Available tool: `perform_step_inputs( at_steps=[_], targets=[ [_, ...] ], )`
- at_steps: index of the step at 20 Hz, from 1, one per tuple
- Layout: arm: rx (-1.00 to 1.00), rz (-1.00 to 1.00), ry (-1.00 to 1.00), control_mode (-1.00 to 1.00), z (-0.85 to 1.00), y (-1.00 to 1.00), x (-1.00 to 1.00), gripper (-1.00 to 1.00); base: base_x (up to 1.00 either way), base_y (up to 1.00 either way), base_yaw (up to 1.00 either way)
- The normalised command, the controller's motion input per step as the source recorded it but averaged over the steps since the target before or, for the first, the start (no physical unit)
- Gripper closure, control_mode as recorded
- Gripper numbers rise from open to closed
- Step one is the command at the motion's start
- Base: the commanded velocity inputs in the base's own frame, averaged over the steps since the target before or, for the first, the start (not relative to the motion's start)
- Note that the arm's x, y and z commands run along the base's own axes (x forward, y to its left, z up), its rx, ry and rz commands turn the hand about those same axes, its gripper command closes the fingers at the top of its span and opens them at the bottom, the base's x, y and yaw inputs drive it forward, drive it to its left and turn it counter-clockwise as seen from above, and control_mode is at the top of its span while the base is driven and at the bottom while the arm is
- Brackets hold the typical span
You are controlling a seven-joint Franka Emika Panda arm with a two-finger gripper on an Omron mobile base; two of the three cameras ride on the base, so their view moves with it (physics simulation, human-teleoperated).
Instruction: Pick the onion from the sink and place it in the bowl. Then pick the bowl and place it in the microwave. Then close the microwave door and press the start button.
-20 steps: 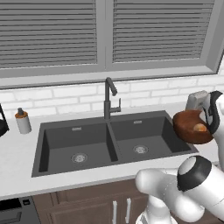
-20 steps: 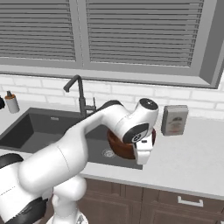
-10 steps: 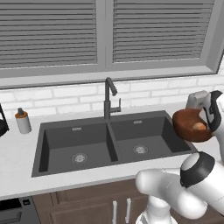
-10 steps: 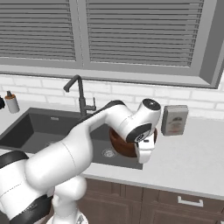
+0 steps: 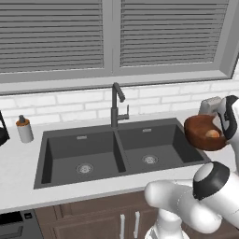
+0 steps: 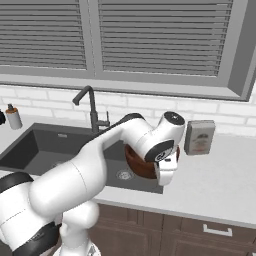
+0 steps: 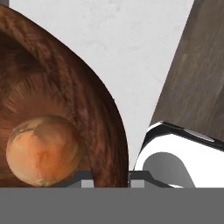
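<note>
Pinching the upright bowl's (image 5: 204, 132) rim, the tool (image 7: 106, 177) carries the onion (image 7: 43, 150) inside.

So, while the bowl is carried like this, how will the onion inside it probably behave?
The onion is a smooth round ball lying loose in the bowl, so it will probably roll if the bowl tilts. The bowl's walls look deep and thick, so it should stay inside. The claw seems to grip one wall only, so the bowl could sag toward its free side.
</note>
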Motion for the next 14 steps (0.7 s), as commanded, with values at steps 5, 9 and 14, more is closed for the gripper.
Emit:
perform_step_inputs(
  at_steps=[5,9,14],
  targets=[
    [0.0,0.0,0.0,1.0,0.0,0.0,0.0,1.0,-0.17,0.0,-0.08],
    [0.0,0.0,0.0,1.0,0.0,0.0,0.0,1.0,-0.54,0.01,-0.59],
    [0.0,0.0,0.0,1.0,0.0,0.0,0.0,1.0,-0.17,0.02,-0.97]
  ],
)
